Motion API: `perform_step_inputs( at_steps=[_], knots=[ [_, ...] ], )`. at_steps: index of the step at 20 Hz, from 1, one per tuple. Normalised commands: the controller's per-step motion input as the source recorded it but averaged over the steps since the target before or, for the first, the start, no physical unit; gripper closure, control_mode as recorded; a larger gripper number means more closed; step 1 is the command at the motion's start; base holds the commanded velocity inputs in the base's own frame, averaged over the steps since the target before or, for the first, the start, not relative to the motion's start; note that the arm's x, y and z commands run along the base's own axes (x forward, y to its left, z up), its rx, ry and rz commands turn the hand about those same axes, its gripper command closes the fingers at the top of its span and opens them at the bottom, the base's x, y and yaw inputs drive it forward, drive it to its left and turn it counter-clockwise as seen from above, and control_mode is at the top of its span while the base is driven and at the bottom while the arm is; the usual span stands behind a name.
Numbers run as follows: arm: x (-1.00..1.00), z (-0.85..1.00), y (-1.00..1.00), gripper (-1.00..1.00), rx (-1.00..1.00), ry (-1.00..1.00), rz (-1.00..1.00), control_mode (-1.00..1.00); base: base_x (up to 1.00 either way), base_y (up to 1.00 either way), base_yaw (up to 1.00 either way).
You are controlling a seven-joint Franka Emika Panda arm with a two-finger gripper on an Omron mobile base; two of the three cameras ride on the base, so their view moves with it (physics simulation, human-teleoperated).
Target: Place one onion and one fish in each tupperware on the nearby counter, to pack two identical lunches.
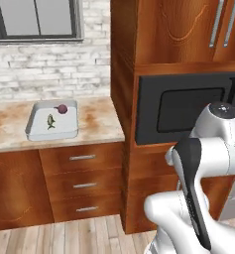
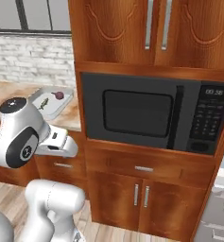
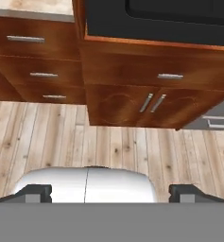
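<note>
Fingertips first: in the hand view we can see the two dark fingertips sitting way out at the left and right of the bottom edge, so the hand is spread about as wide as it goes, with nothing between them and nothing touching them. It's pointing down at the wooden floor in front of the red-brown cabinets, with the bottom edge of the dark microwave at the top of that view.

Now the task stuff. In the left base view we've got the pale grey tupperware sitting on the mottled beige counter, over the drawers and below the white brick wall. Inside the tray there's a little green-yellow fish roughly in the middle, and a dark purple-red onion near the far edge, a bit apart from the fish. Same tray shows in the right base view too, just past the arm's shoulder, with the fish and onion in it.

So the tray sits up on the counter, well apart from the hand, off to the left of the tall cabinet that holds the microwave. From these views we can't tell whether the onion is touching the tray's back wall.
</note>
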Motion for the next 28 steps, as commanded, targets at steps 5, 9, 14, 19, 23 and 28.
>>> perform_step_inputs(
  at_steps=[5,9,14,19,23,28],
  knots=[
    [0.00,0.00,0.00,-1.00,0.00,0.00,0.00,1.00,-0.28,-1.00,-0.02],
    [0.00,0.00,0.00,-1.00,0.00,0.00,0.00,1.00,-0.06,-1.00,-0.01],
    [0.00,0.00,0.00,-1.00,0.00,0.00,0.00,1.00,-0.09,-1.00,0.00],
    [0.00,0.00,0.00,-1.00,0.00,0.00,0.00,1.00,-0.05,-1.00,0.00],
    [0.00,0.00,0.00,-1.00,0.00,0.00,0.00,1.00,-0.02,-1.00,-0.01],
    [0.00,0.00,0.00,-1.00,0.00,0.00,0.00,1.00,0.00,-0.87,-0.01]
  ],
)
